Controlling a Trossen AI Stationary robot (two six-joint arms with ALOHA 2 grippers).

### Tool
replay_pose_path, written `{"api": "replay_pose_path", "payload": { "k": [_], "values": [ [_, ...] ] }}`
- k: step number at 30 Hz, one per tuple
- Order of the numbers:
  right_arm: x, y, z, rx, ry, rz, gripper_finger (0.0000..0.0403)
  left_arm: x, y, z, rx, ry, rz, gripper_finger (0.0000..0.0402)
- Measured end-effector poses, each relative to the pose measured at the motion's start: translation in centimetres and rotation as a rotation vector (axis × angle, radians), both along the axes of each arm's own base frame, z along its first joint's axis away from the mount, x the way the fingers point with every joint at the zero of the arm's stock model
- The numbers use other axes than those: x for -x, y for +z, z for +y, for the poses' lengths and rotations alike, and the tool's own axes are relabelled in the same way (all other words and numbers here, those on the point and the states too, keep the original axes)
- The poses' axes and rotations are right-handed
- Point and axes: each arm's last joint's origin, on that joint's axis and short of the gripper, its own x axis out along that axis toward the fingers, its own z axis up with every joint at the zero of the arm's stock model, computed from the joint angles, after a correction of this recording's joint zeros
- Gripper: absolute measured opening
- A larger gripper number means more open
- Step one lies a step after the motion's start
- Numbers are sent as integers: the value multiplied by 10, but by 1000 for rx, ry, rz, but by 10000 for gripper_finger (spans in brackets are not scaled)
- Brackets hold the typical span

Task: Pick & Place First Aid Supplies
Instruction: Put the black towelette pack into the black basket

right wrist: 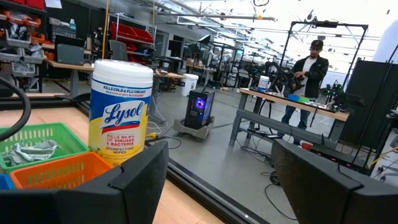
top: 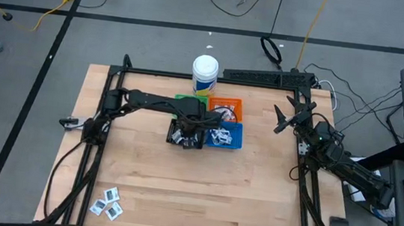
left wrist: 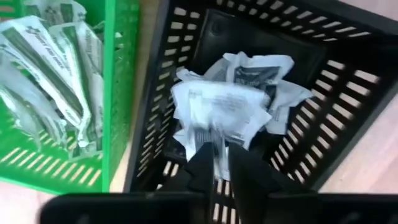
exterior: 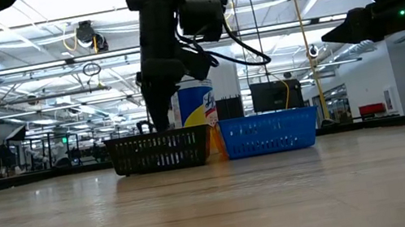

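Directly between the left gripper's narrowly parted fingers, a light, crinkly sachet was pinched by its edge over the black bin.

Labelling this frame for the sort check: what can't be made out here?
- Black bin contents, high view: left gripper and arm cover it.
- Print on the white packet, left wrist view: crumpled, blurred.
- Whether that packet is pinched or released: the fingers hide its lower edge.
- Packets near the table's front edge, high view: too small to read.
- Bin contents, low view: walls hide them.
- Right gripper: open, idle.
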Motion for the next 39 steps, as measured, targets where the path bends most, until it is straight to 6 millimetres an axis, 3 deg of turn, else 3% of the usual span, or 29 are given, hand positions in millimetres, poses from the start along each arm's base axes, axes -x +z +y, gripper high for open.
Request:
{"api": "replay_pose_path", "payload": {
  "k": [6,13,18,25,32,39],
  "values": [
    [0,0,0,0,0,0,279,1,2,2,39,63,-13,140],
    [0,0,0,0,0,0,279,7,15,13,61,376,-59,227],
    [0,0,0,0,0,0,279,11,27,14,110,597,-82,252],
    [0,0,0,0,0,0,279,11,26,8,145,830,-41,255],
    [0,0,0,0,0,0,279,18,31,-37,100,809,-59,244],
    [0,0,0,1,0,-1,279,49,21,-97,112,857,-28,245]
  ]
}}
